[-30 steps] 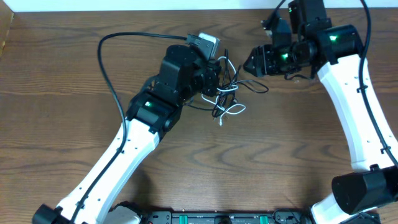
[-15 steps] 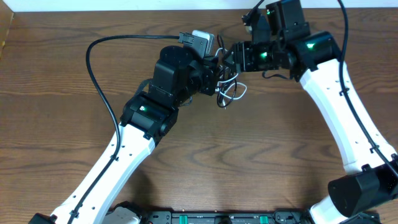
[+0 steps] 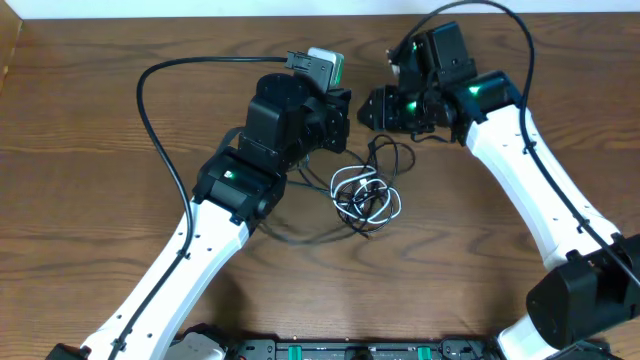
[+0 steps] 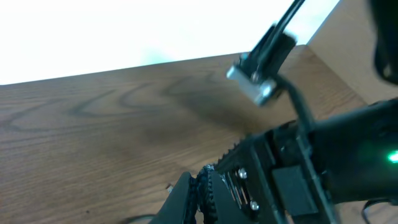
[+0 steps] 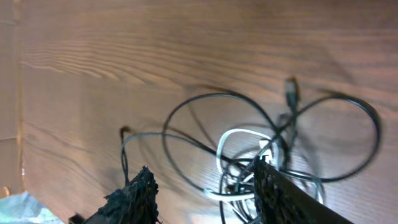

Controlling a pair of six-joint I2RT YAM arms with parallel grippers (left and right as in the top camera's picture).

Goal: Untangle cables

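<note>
The tangled cables (image 3: 365, 195) lie in a loose heap on the wooden table, just below both grippers. The white cable (image 3: 392, 207) loops through the black cables (image 3: 395, 155), and one black strand (image 3: 300, 238) trails left under the left arm. My left gripper (image 3: 341, 110) is shut, hovers above the heap and holds nothing I can see; its fingers (image 4: 200, 194) are pressed together. My right gripper (image 3: 372, 110) faces it and is open. In the right wrist view its fingers (image 5: 205, 196) straddle the white cable (image 5: 239, 138) and black loops (image 5: 348, 143) from above.
The thick black cord (image 3: 150, 110) of the left arm arcs over the table's left part. The right arm (image 3: 530, 170) reaches in from the right. The table's far edge (image 3: 200, 18) meets a white wall.
The tangle was lifted between the two grippers; now it has dropped onto the table and spread out. The right gripper has moved left and is open.
</note>
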